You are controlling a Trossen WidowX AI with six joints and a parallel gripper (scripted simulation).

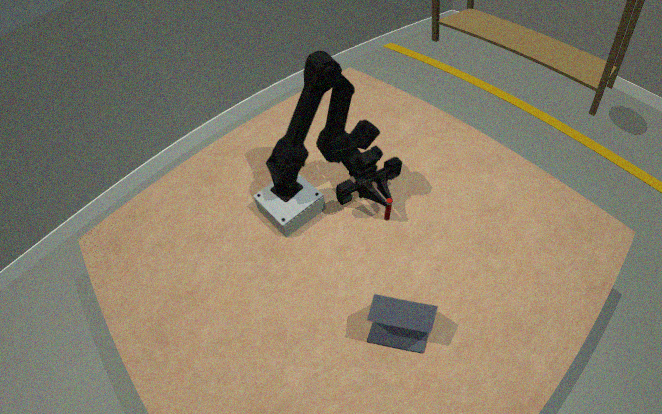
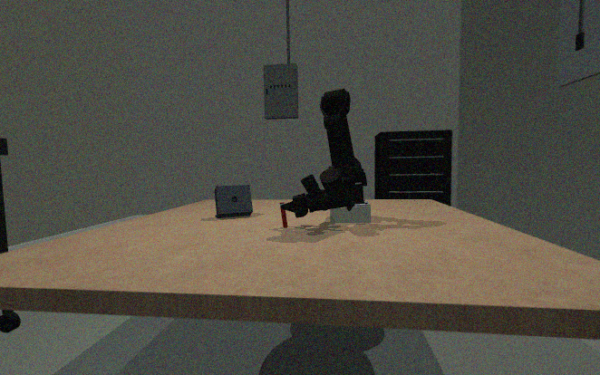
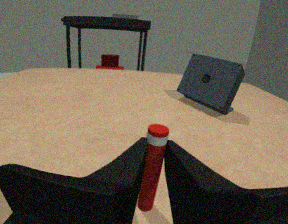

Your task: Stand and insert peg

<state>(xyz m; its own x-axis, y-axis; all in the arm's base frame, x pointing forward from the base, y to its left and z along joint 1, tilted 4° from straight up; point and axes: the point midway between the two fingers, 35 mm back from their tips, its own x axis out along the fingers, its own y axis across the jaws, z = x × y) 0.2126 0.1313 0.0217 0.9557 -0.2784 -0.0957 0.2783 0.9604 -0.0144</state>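
The parallel-jaw gripper (image 1: 389, 200) (image 2: 283, 206) (image 3: 155, 144) has its fingertips closed on the red peg (image 1: 387, 210) (image 2: 285, 217) (image 3: 152, 172) just below the white band (image 3: 157, 139). This high grip leaves the plain end free to point down for standing. The peg is near upright, with a slight lean in the exterior view; contact between its lower end and the table (image 1: 251, 288) (image 2: 293, 261) (image 3: 60, 105) cannot be confirmed. The sloped panel (image 1: 403, 313) (image 2: 233, 200) (image 3: 211, 82) stands well apart, its face tilted presumably to set the insertion direction. Before release, the peg should be vertical, or it may topple.

Count: 1 arm, 1 gripper, 2 fingers, 1 peg, 1 panel, 1 hole (image 2: 234, 198) (image 3: 206, 78).
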